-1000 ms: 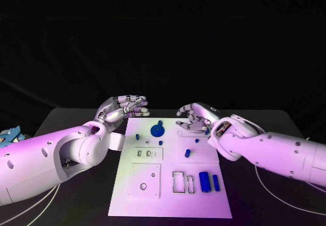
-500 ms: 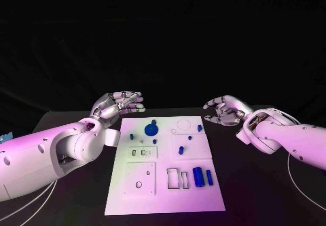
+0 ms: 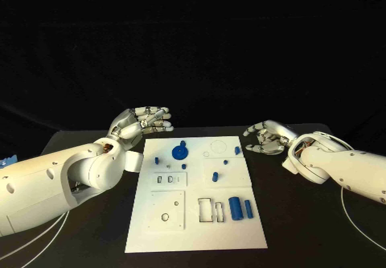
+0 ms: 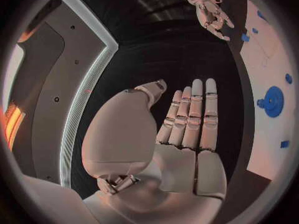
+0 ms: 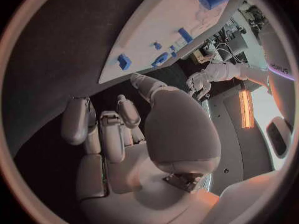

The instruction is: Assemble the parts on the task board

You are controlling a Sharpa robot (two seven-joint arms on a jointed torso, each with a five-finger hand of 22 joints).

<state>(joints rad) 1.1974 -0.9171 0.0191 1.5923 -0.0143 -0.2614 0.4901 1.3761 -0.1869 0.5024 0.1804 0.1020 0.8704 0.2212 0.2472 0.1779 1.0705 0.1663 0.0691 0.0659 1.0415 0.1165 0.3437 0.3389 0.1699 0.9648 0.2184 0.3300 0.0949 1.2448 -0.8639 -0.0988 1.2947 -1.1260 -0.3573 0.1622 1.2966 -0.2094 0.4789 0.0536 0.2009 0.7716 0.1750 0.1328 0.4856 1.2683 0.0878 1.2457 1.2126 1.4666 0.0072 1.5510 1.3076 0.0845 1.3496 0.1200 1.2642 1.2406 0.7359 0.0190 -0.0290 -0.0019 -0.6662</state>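
Black table [image 3: 305, 223] against a dark backdrop; white task board [image 3: 197, 234] lies at centre, long axis running 12 to 6 o'clock.

Left hand [image 3: 145, 124] hovers off the board's 11 o'clock corner, over bare table. The left wrist view shows its fingers [image 4: 193, 114] straight and side by side, palm bare, holding nothing.

On the board, left to right: a small blue peg [image 3: 158, 161] near the 9 o'clock edge of the upper half; a blue disc with knob [image 3: 179, 151] toward 12 o'clock; a small blue piece [image 3: 184, 166] just below it; an oblong blue piece [image 3: 215, 177] near centre; a blue cylinder [image 3: 235, 207] and a slimmer blue bar [image 3: 249, 208] side by side toward 5 o'clock; a small blue part [image 3: 237, 150] at the 1 o'clock edge.

Right hand [image 3: 265, 137] hangs off the board's 2 o'clock corner, clear of it. Fingers [image 5: 102, 129] loosely curled but apart, nothing in them.
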